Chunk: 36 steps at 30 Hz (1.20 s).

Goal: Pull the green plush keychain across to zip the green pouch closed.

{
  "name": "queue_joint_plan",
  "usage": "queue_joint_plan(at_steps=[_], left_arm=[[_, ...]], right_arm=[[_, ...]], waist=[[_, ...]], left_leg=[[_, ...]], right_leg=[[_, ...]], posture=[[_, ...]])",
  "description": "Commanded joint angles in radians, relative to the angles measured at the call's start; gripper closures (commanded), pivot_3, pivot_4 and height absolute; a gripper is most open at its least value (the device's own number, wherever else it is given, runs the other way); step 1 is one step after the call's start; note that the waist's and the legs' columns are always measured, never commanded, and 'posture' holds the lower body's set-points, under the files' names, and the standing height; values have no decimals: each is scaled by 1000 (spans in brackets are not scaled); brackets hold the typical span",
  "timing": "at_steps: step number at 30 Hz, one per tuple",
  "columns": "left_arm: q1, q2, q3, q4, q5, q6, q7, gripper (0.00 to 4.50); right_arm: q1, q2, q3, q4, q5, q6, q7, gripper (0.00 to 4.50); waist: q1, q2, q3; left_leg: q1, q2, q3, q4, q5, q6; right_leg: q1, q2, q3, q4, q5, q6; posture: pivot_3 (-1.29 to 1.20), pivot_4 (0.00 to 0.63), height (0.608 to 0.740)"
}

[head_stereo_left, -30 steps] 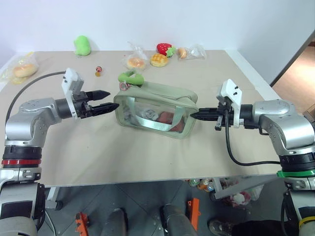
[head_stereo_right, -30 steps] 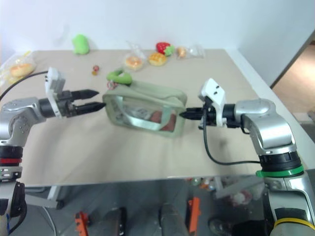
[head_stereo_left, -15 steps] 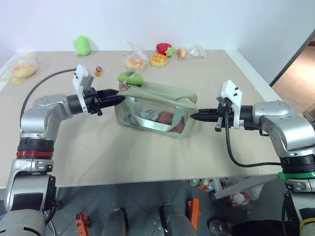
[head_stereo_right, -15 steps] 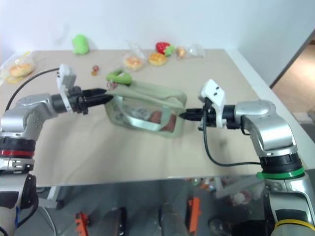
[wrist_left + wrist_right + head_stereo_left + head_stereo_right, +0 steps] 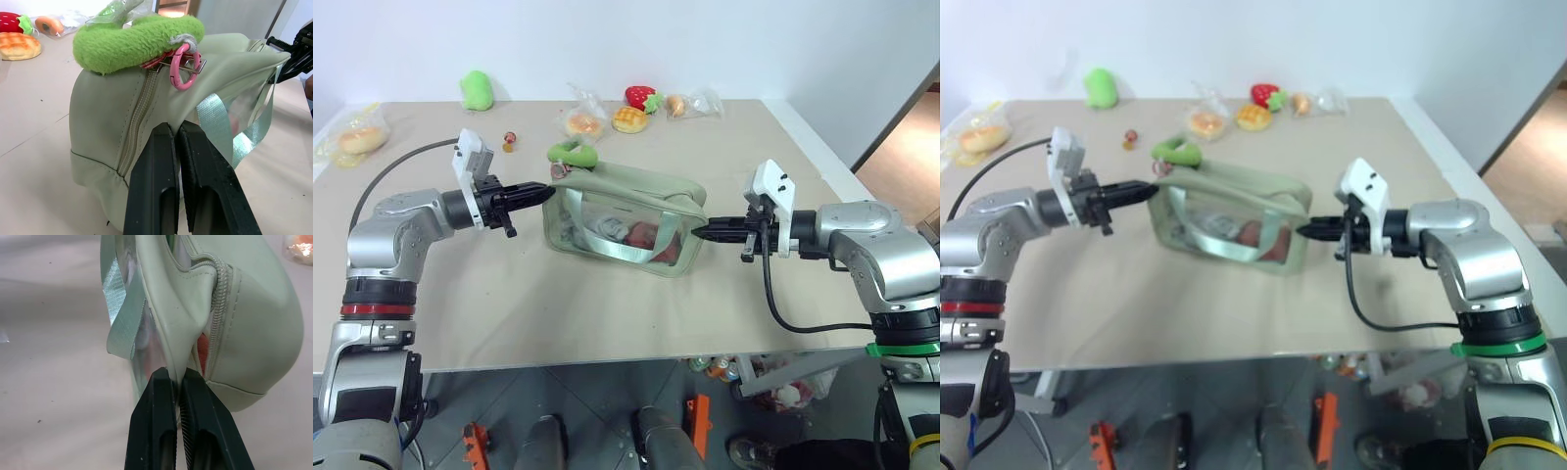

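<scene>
Both grippers pinch opposite ends of the green pouch [image 5: 625, 221]: left gripper [image 5: 175, 134] fully closed, seemingly on fabric, just beside the green plush keychain [image 5: 133, 41] on top; right gripper [image 5: 176, 377] clamps the seam.
</scene>
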<state>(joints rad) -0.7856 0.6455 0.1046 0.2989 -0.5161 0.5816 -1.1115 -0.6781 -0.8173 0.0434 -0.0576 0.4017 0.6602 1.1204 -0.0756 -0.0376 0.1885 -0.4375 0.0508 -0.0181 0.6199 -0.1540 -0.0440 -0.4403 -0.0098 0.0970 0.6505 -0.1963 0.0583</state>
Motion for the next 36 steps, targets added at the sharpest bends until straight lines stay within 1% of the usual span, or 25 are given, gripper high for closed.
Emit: queue_joint_plan(at_steps=[1, 2, 3, 5, 9, 11, 14, 16, 18, 21, 24, 26, 31, 36], left_arm=[[3, 3, 18, -55, -27, 16, -6, 4470], [6, 2, 20, -60, -30, 20, -5, 4500], [8, 1, 22, -63, -32, 24, -4, 4500], [10, -2, 26, -68, -37, 30, -1, 4500], [14, -4, 29, -75, -39, 36, 2, 4500], [17, -5, 30, -78, -40, 38, 2, 4500], [19, -6, 32, -81, -43, 42, 1, 4500], [19, -6, 32, -79, -44, 42, 0, 4500], [15, -6, 28, -69, -41, 36, -2, 4500], [10, -10, 24, -59, -39, 31, -2, 4500], [11, -15, 20, -62, -40, 30, -1, 4500], [15, -16, 20, -66, -43, 30, 0, 4500], [26, -15, 26, -76, -46, 31, 2, 4500], [32, -15, 29, -80, -47, 31, 5, 4500]], right_arm=[[-42, -7, -90, -30, 94, 28, 29, 4500], [-45, -12, -104, -32, 113, 34, 43, 3758], [-46, -19, -115, -37, 132, 39, 56, 3544], [-58, -21, -139, -40, 160, 45, 58, 2790], [-128, -15, -176, 26, 178, 51, 31, 1423], [-179, 1, -209, 52, 211, 48, 20, 1423], [-268, 31, -184, 84, 184, 11, -13, 1423], [-322, 62, -132, 101, 136, -24, -36, 1423], [-387, 115, -54, 130, 72, -65, -53, 1423], [-458, 184, 33, 172, -2, -122, -52, 1423], [-535, 268, 125, 248, -68, -206, -14, 1423], [-575, 311, 156, 320, -101, -249, 6, 1423], [-641, 389, 189, 467, -155, -342, 48, 1423], [-693, 456, 195, 597, -205, -415, 67, 1423]], waist=[[0, 0, 0], [0, 0, 0], [0, 0, 0], [0, 0, 0], [0, 0, 0], [0, 0, 0], [-2, 0, 0], [-2, 0, 0], [-5, 0, 0], [-4, 0, 0], [-2, 0, 0], [-1, 0, 0], [3, 0, 0], [0, 0, 0]], left_leg=[[0, 0, 0, 0, 0, 0], [0, 0, 0, 0, 0, 0], [0, 0, 0, 0, 0, 0], [0, 0, 0, 0, 0, 0], [0, 0, 0, 0, 0, 0], [0, 0, 0, 0, 0, 0], [0, 0, 0, 0, 0, 0], [0, 0, 0, 0, 0, 0], [0, 0, 0, -1, 0, 0], [0, 0, 0, -1, 0, 0], [-1, 0, 0, -1, 0, 0], [-1, 0, 0, -1, 0, 0], [-2, 0, -1, -1, 0, 0], [-1, 1, -1, -2, 0, 0]], right_leg=[[0, 0, 0, 0, 0, 0], [0, 0, 0, 0, 0, 0], [0, 0, 0, 0, 0, 0], [0, 0, 0, 0, 0, 0], [0, 0, 0, 0, 0, 0], [0, 0, 0, 0, 0, 0], [0, 0, 1, 0, 0, 0], [0, 0, 0, 0, 0, 0], [-1, 0, 0, 0, 0, 0], [-1, 0, 0, 0, 0, 0], [-1, 0, 0, 0, 1, 2], [-1, 0, 0, 0, 2, 5], [-1, 0, -2, 0, 2, 5], [-1, 1, -2, 0, 2, 4]], posture=[[0, 150, 740], [0, 150, 740], [0, 150, 740], [0, 150, 740], [0, 150, 740], [0, 150, 740], [0, 150, 740], [0, 150, 740], [0, 150, 740], [0, 150, 740], [0, 150, 740], [0, 150, 740], [0, 150, 740], [0, 150, 740]])
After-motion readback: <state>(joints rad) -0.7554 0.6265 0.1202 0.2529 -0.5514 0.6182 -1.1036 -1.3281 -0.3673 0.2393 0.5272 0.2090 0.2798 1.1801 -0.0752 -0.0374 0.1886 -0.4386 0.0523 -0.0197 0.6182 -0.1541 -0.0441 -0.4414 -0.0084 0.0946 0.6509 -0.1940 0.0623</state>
